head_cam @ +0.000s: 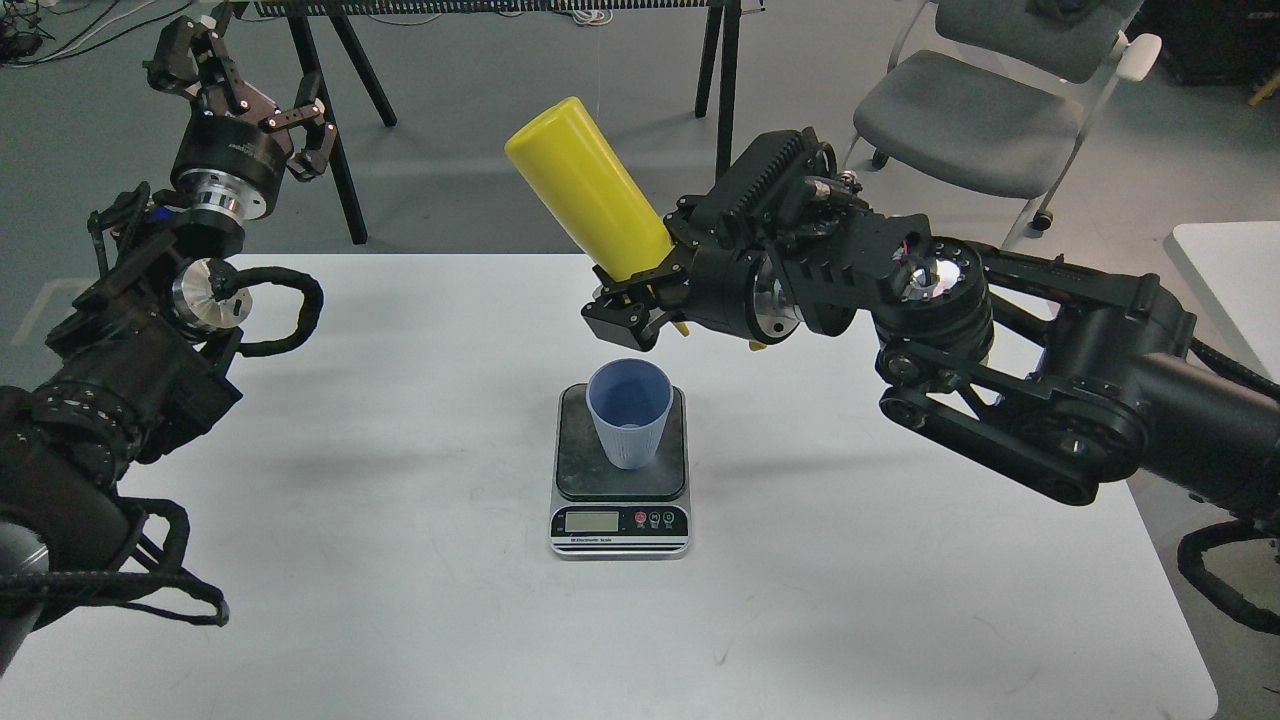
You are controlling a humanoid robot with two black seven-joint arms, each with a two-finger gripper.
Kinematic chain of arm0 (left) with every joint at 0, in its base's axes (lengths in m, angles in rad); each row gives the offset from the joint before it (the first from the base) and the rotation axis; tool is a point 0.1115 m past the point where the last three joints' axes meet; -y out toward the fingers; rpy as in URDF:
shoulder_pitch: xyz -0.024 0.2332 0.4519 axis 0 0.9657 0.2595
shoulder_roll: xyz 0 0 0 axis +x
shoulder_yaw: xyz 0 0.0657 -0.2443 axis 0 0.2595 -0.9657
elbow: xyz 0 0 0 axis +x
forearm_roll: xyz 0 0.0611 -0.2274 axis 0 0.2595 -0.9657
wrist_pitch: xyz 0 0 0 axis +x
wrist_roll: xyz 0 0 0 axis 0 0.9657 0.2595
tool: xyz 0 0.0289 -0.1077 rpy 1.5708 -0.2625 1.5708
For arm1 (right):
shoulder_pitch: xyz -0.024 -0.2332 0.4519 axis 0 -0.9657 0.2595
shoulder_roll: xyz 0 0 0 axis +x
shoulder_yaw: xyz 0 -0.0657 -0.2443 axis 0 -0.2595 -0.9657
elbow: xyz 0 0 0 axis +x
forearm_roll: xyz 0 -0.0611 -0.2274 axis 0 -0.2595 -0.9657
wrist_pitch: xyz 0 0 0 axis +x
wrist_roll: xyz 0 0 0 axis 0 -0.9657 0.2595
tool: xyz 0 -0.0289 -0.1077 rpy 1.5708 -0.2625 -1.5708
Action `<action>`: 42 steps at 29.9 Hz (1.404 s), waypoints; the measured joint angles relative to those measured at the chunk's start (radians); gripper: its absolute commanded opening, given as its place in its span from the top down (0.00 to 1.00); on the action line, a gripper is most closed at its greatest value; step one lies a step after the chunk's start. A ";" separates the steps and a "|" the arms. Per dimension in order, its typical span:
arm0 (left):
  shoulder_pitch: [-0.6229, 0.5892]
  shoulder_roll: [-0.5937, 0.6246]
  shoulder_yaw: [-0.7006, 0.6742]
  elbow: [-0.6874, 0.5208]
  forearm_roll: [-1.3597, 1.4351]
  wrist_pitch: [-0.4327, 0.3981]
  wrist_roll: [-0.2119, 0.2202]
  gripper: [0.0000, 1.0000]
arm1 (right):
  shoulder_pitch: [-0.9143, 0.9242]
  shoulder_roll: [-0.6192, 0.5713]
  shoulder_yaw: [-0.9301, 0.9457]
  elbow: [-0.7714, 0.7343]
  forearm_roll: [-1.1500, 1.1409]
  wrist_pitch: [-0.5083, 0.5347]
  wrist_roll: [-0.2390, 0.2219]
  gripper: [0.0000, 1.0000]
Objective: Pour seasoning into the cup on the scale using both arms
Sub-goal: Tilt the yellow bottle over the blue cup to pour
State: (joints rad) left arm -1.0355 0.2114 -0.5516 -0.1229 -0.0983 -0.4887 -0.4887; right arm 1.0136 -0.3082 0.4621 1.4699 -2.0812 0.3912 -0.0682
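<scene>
The light-blue cup (629, 413) stands upright on the dark platform of the scale (620, 490) at the middle of the white table (400, 560). My right gripper (632, 305) is shut on the yellow seasoning bottle (590, 203) near its cap end. The bottle is upside down and tilted, its base up and to the left, its nozzle mostly hidden behind the gripper, just above and behind the cup. My left gripper (240, 75) is open and empty, raised high at the far left, beyond the table's back edge.
A grey chair (960, 120) and black stand legs (330, 120) are behind the table. A second white table edge (1225, 270) shows at the right. My right arm (1000, 380) spans the table's right half.
</scene>
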 measured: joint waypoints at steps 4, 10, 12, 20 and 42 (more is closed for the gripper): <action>0.000 0.000 0.001 0.000 0.000 0.000 0.000 0.07 | -0.032 0.006 -0.002 -0.005 -0.043 -0.069 0.001 0.65; -0.001 -0.003 0.002 0.000 0.001 0.000 0.000 0.07 | -0.068 0.017 -0.002 -0.028 -0.082 -0.151 -0.001 0.65; -0.002 -0.003 0.003 0.000 0.001 0.000 0.000 0.07 | -0.081 0.020 -0.002 -0.035 -0.089 -0.173 -0.001 0.65; -0.003 -0.001 0.004 -0.001 0.002 0.000 0.000 0.07 | -0.143 0.051 -0.002 -0.067 -0.100 -0.271 -0.001 0.65; -0.002 0.003 0.002 -0.001 0.001 0.000 0.000 0.06 | -0.184 0.103 0.000 -0.142 -0.101 -0.385 0.016 0.66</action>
State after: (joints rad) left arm -1.0371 0.2141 -0.5497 -0.1238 -0.0972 -0.4887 -0.4887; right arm 0.8298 -0.2054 0.4621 1.3274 -2.1817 0.0064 -0.0527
